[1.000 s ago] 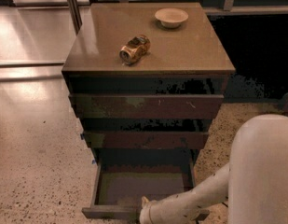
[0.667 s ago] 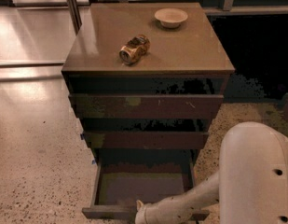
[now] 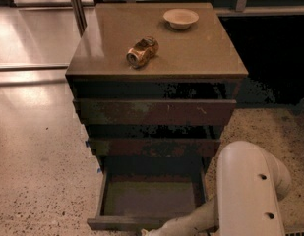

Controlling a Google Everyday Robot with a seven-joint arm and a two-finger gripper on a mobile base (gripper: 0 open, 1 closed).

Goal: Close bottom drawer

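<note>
1. Looking down at the front of the table (image 3: pixel 200 53), with three dark drawer fronts stacked under its top.
2. Finding the bottom drawer (image 3: pixel 117 223) lowest of the three, pulled well out toward the camera, shallow grey-brown tray laid open, thin front slab close to the lower edge of the view.
3. Catching the hand (image 3: pixel 150 231) right at that lower edge, just beside the slab, mostly cut off by the frame.
4. Spread wide open, but cannot tell whether touching the slab or merely next to it.
5. Following the pale arm (image 3: pixel 250 191) up and right to a bulky rounded link filling the lower right corner, hiding the drawer's right front corner.
6. Noting the middle front (image 3: pixel 151 147) and the widest front (image 3: pixel 154 112) above, each standing out a little, with dark speckled shadow in the gaps between; hard to make out anything in there.
7. Up on the table: a gold can (image 3: pixel 142 51) lying on its side toward the front left, a pale shallow bowl (image 3: pixel 180 18) well apart at the back.
8. Off to the left, glossy speckled floor (image 3: pixel 38 171) with glare; to the right, blackness beyond the table, with speckled floor lower down.
</note>
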